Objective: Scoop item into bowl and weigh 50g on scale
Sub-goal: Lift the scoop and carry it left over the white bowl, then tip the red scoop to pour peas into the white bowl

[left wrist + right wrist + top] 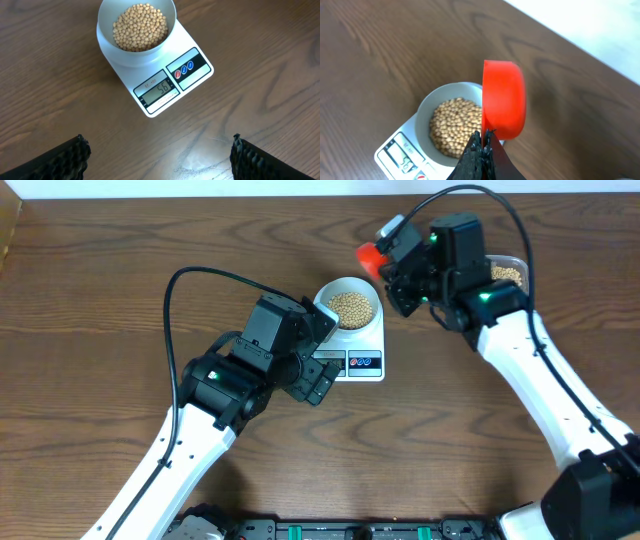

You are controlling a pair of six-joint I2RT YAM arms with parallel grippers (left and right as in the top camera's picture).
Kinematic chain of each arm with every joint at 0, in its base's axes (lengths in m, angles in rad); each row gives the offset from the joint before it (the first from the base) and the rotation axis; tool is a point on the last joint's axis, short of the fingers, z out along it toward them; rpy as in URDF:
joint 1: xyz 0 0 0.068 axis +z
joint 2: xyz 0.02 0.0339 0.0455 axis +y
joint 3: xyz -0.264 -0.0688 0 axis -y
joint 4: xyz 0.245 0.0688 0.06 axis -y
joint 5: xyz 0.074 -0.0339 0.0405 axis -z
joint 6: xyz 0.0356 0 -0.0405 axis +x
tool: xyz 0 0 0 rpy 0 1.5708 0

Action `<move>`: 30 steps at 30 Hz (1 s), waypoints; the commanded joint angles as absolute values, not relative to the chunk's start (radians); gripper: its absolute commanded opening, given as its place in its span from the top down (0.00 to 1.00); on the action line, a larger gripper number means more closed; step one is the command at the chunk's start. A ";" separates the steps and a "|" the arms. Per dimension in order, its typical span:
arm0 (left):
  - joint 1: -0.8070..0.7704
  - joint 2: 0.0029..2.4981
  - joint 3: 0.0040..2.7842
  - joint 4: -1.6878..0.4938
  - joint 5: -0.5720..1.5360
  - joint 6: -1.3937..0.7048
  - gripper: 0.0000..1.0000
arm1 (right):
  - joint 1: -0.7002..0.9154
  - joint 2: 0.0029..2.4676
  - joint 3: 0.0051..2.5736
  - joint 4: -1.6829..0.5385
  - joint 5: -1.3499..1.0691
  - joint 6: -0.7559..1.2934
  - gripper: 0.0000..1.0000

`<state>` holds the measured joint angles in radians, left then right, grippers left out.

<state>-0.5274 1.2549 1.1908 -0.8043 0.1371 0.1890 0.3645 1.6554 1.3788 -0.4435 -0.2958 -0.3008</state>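
**One heaped bowl on one scale, display showing 56**

The beans (140,27) are lying in a single heap, too many to count, filling the one pale bowl (107,45) to well below its rim. The bowl is sitting on the back half of the one white scale (165,82) and covering that end of it. In front of the bowl the grey display (159,89) is showing 56, and red and blue round buttons are lying on a dark strip just beside it.

The right gripper (482,145) is pinching the one red scoop (505,100), its two black fingers pressed together on the scoop's lower edge. The scoop is hanging tipped on its side just beside the bowl's far-right rim, apart from it. Whether any beans are inside it cannot be told.

The left gripper (160,155) is hovering spread wide over the left edge of the scale, holding nothing. Its two ribbed fingertips are showing at the bottom corners of the wrist view.

One clear tub (520,260) is standing near the back right of the table (100,280), with more beans showing in it. The right arm is covering most of it from above. Two black cables are arching over the arms, one for each.
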 commanded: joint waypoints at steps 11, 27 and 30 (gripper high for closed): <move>-0.526 1.261 1.198 -0.804 0.149 0.205 0.08 | 0.434 1.740 1.378 -0.463 -0.305 -0.323 0.99; -0.526 1.261 1.198 -0.804 0.149 0.205 0.08 | 0.473 1.830 1.378 -0.468 -0.215 -0.420 0.99; -0.526 1.261 1.198 -0.804 0.149 0.205 0.08 | 0.473 1.835 1.378 -0.469 -0.215 -0.446 0.99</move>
<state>-0.5274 1.2549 1.1908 -0.8043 0.1371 0.1890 0.4664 1.8164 1.3788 -0.4675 -0.2298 -0.3923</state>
